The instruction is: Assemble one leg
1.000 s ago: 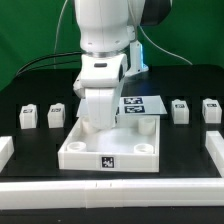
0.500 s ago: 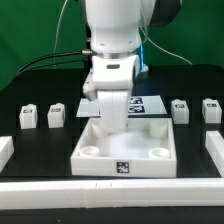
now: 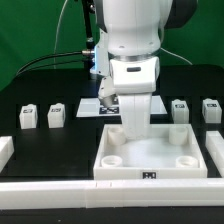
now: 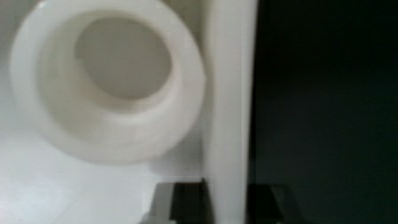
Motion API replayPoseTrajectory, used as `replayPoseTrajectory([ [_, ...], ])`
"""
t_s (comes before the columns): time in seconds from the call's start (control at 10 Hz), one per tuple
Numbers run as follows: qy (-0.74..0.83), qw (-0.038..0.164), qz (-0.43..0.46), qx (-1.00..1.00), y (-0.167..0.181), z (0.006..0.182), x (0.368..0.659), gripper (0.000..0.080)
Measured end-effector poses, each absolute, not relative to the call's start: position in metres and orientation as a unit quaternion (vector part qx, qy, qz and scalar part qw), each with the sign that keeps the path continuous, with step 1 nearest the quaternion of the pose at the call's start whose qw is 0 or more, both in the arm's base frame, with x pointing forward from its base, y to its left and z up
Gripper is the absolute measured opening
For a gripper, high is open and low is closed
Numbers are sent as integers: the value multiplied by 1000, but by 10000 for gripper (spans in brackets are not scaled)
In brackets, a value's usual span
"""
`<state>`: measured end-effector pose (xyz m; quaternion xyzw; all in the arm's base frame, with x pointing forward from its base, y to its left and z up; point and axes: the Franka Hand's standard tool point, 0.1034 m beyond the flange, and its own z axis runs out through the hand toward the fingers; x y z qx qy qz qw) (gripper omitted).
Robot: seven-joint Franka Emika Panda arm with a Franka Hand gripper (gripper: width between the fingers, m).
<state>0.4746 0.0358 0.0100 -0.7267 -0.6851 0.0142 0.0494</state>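
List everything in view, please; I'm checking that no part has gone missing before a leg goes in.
tray: one, white, square with round corner sockets, front centre of the table.
legs: four, white with black-and-white markers, two at the exterior view's left, two at its right.
marker board: one, white, behind the tray, mostly hidden by the arm.
rails: white, along the table's front and side edges.
table: one, black.
backdrop: green, behind.
arm: one, white, centre.
gripper: one, white, a finger on each side of the tray's far wall.
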Motion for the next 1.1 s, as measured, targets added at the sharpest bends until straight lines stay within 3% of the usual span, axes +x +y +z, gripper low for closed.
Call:
replayPoseTrajectory([
  [0.7, -689, 50, 3, -723, 47, 8, 487, 77],
  [0.8, -689, 50, 4, -723, 47, 8, 486, 282],
  [0.9, -689, 50, 4, -723, 47, 8, 486, 436],
  [1.0, -687, 51, 4, -725, 47, 8, 485, 436],
  [1.1, -685, 51, 5, -727, 47, 8, 485, 601],
])
